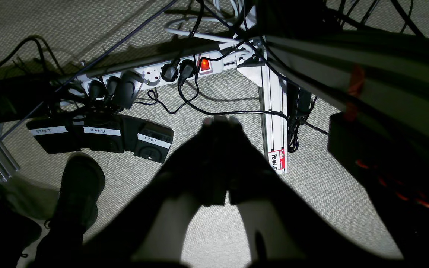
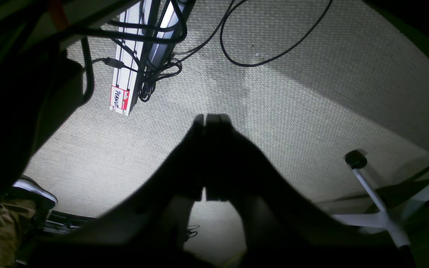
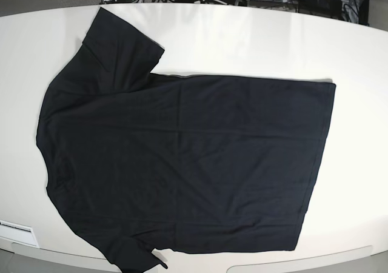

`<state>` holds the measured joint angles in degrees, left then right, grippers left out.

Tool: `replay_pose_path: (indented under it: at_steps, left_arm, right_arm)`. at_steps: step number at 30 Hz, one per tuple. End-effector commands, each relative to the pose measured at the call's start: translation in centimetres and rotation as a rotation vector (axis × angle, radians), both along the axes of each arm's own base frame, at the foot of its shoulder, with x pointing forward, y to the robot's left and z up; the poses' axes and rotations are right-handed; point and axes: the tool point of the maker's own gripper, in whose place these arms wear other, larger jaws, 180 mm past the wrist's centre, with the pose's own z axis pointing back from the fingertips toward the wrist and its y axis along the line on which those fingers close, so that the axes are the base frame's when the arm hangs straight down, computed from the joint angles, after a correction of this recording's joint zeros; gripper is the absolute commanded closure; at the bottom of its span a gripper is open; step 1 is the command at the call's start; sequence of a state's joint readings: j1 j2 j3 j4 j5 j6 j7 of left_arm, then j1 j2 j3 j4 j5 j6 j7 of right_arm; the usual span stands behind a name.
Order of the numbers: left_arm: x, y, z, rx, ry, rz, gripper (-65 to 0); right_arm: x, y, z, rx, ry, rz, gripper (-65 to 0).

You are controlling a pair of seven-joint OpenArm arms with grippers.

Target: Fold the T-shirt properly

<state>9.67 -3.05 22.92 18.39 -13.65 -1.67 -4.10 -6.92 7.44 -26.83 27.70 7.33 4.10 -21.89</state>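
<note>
Both pincers hang below the table edge, pointing at the carpeted floor, and we see each only through its own wrist camera. Our left pincer has its fingers pressed together with nothing between them; past it lie a white power strip with a lit red switch, three black pedals taped START, ZERO and STOP, and a dark shoe at the lower left. Our right pincer is likewise pressed shut and holds nothing; beyond it we see a white aluminium leg with a red and white label reading PEANUT, a loop of black cable, and the white base of a chair at the right.

From the base view, neither arm shows. We see the T-shirt spread flat across the white table, lying sideways: its hem runs along the right, the shoulders sit toward the left, one sleeve reaches up toward the far left corner and the other sleeve lies at the near edge. It is unfolded, with faint creases across the fabric.
</note>
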Motion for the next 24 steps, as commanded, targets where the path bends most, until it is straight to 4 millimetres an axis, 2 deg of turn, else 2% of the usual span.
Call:
replay_pose_path:
  at_steps: [1, 24]
  left_arm:
    - [0.02, 0.03, 0.06, 0.002, -0.012, -0.020, 0.0]
    - [-0.25, 0.05, 0.01, 0.008, 0.001, -0.049, 0.0]
  right_arm:
    - [0.34, -0.19, 0.05, -0.003, -0.006, 0.005, 0.0]
    - [0.32, 0.25, 0.05, 0.022, -0.004, 0.013, 0.0]
